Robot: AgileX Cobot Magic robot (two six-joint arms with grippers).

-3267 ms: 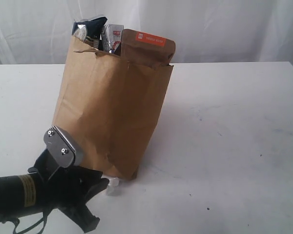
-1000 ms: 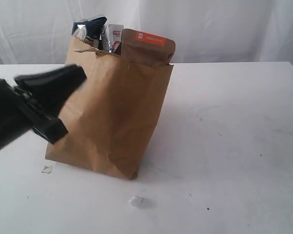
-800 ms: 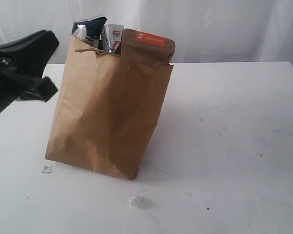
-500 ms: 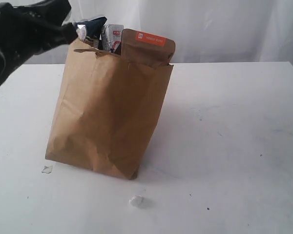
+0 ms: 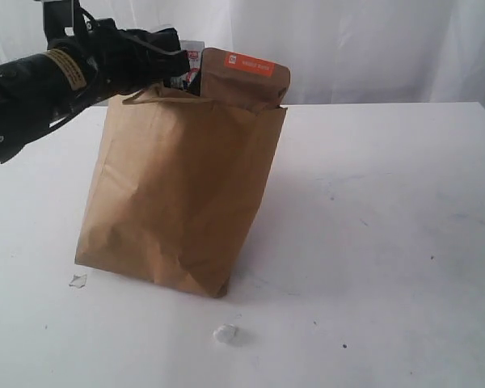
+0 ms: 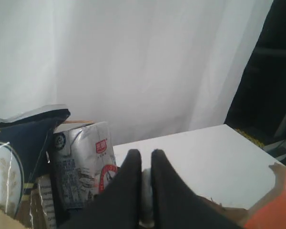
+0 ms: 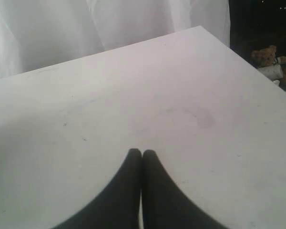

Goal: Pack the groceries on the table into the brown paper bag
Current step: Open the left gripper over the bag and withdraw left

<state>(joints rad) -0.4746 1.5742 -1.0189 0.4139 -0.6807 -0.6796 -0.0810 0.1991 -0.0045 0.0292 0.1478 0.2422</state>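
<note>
The brown paper bag (image 5: 178,194) stands upright on the table (image 5: 388,226), left of the middle in the exterior view and well in from the near edge. It is tall, creased kraft paper, wider at the top than at its crumpled base, and its rim is ragged. The orange-labelled brown pouch (image 5: 242,77) sticks up out of the mouth on the side toward the table's right edge. Beside it, inside the bag, stands the small blue-white carton (image 6: 83,162), silvery with blue print and a red mark. Next to that is the dark spaghetti packet (image 6: 24,138), navy with a pale top seam. The left gripper (image 6: 143,155) reaches in from the left, level with the bag's rim and over its mouth. Its black fingers are drawn almost together, with only a thin pale slit between them. The right gripper (image 7: 142,152) hangs over bare tabletop with its fingers pressed together. Two small white bits (image 5: 225,333) lie near the bag's base, toward the near edge.
</note>
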